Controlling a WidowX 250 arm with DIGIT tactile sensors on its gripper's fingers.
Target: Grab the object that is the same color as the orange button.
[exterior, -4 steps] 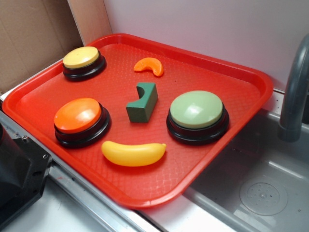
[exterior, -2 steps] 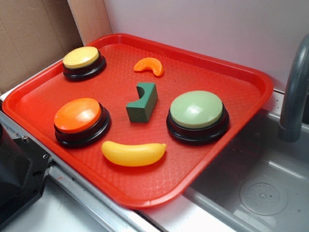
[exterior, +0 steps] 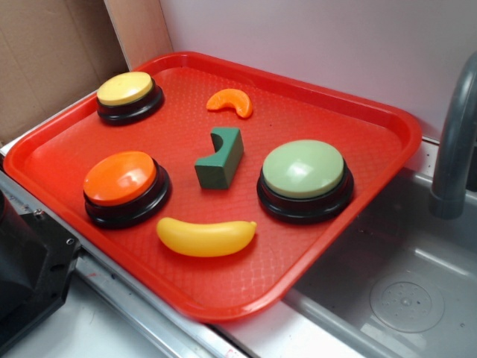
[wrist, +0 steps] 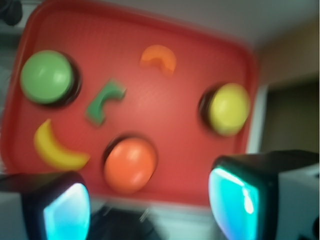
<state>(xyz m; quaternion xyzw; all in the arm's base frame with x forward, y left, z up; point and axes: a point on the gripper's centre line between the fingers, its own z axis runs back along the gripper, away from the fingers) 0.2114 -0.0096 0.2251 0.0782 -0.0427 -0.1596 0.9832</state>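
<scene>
The small glossy orange plastic crescent point(exterior: 231, 102) lay in the upper middle of the red plastic tray point(exterior: 373, 149), apart from the large round orange dome button point(exterior: 123, 185) at lower left. In the blurred wrist view the gripper point(wrist: 150, 205) hung released, empty, at the bottom edge.

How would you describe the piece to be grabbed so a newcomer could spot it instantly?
On the red tray, look toward the far edge, between the yellow button and the green button. The orange crescent lies beyond the green notched block; it is far smaller than the orange button and deeper-coloured than the banana.
</scene>
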